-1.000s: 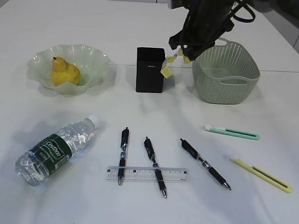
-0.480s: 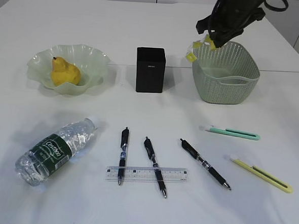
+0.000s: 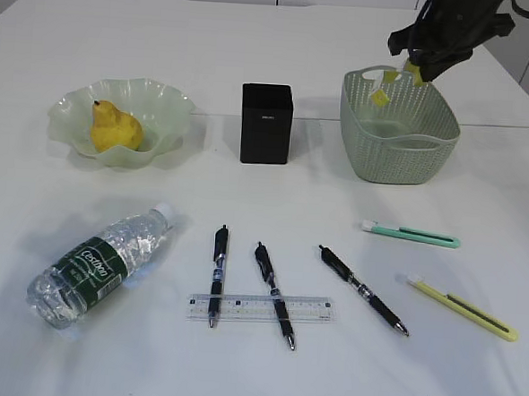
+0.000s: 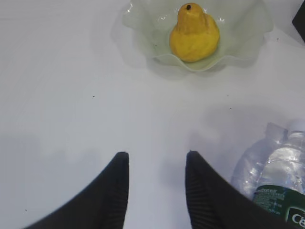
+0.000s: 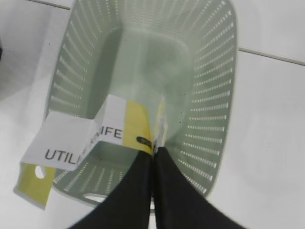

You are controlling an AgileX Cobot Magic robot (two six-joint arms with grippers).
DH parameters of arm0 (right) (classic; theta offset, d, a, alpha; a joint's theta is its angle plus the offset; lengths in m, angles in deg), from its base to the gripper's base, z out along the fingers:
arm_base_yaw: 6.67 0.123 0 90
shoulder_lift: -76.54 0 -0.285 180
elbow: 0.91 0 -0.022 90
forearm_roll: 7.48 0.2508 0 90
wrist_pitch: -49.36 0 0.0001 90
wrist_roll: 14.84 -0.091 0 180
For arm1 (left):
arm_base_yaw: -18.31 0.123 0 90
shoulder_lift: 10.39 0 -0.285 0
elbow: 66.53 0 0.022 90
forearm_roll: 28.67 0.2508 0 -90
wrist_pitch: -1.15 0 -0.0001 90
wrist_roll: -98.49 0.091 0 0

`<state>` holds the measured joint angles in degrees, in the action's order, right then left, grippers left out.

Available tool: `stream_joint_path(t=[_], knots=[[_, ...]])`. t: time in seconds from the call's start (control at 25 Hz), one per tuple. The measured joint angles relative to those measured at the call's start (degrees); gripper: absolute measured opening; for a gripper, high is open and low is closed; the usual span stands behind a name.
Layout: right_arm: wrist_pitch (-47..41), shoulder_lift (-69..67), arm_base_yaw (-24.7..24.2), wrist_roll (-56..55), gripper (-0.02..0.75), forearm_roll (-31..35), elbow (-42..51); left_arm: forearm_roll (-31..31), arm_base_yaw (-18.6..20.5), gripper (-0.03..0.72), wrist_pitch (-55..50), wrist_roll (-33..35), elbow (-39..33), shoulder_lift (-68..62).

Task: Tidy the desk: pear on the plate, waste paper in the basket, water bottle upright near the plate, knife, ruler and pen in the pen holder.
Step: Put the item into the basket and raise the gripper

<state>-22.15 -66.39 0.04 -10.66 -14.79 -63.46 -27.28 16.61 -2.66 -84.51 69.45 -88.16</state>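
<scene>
While the right end effector (image 3: 414, 71) hangs over the far rim of the basket (image 3: 398, 158), its jaws pinched tight on a piece of waste paper (image 5: 90, 138), white and yellow with black lettering, the stock on the table (image 3: 236, 367) counts as follows.

One pear (image 3: 114, 128), yellow, lying in the one plate (image 3: 163, 102) at far left. One pen holder (image 3: 266, 124), black, upright at far centre, between plate and basket. One basket, sage green, at far right; the paper dangles above its interior, apart from the floor.

One water bottle (image 3: 99, 264), lying on its side at near left, long axis diagonal, white cap pointing to the far right, base to the near left.

Three pens (image 3: 217, 273), black, at near centre, side by side, each running roughly near to far; the rightmost slants with its tip to the near right. One ruler (image 3: 259, 308), clear, long axis left to right, crossing the two leftmost pens.

Two knives: one mint green (image 3: 412, 234), lying left to right at mid right; one yellow (image 3: 462, 308), diagonal at near right.

Right arm: reaching in from the far right, wrist angled downward over the basket. Left end effector (image 4: 156, 162): jaws partly apart and gripping nothing, poised above bare table, the plate on its far side and the bottle to its right.
</scene>
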Motion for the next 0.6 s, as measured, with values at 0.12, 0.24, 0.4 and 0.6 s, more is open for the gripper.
stream_joint_path(t=[0.12,0.24,0.4,0.6], knots=[[0.00,0.00,-0.26,-0.66,-0.013,-0.09,0.00,0.00,0.00,0.276,0.00,0.00,0.00,0.00],[0.00,0.00,-0.26,-1.03,-0.013,-0.50,0.00,0.00,0.00,0.276,0.00,0.00,0.00,0.00],[0.00,-0.52,-0.35,-1.52,-0.013,-0.63,0.00,0.00,0.00,0.276,-0.02,0.00,0.00,0.00],[-0.09,-1.51,-0.35,-1.92,-0.013,-0.63,0.00,0.00,0.00,0.276,-0.24,0.00,0.00,0.00]])
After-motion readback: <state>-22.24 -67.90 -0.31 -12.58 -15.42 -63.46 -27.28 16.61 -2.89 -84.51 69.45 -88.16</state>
